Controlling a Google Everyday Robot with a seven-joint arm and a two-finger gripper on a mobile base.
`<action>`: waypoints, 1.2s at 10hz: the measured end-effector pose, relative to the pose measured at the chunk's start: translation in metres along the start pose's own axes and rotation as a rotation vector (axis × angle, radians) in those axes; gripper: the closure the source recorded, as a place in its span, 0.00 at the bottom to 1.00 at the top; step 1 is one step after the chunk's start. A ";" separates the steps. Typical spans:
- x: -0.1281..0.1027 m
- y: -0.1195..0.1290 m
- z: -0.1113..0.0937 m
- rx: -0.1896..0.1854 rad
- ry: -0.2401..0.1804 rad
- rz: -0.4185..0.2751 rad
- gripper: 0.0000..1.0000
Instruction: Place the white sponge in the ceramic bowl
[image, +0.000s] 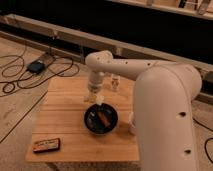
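Observation:
The ceramic bowl (95, 122) is black, round and glossy and sits in the middle of the wooden table (60, 112). A small orange-brown thing (105, 120) lies inside it. My gripper (96, 95) hangs from the white arm, just above the bowl's far rim. A small white-cream pad, the white sponge (100, 99), shows at its tip, held over the rim's edge. The arm's large white upper segment (165, 115) fills the right side and hides the table's right part.
A flat black-and-orange bar (46, 145) lies near the table's front left corner. A small white cup (115, 83) stands at the table's far edge behind the arm. Black cables and a power brick (36, 66) lie on the floor to the left.

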 end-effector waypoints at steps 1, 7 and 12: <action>0.009 0.006 0.002 -0.010 -0.009 0.025 0.90; 0.026 0.029 0.023 -0.068 -0.019 0.035 0.30; 0.027 0.028 0.031 -0.082 -0.013 0.016 0.20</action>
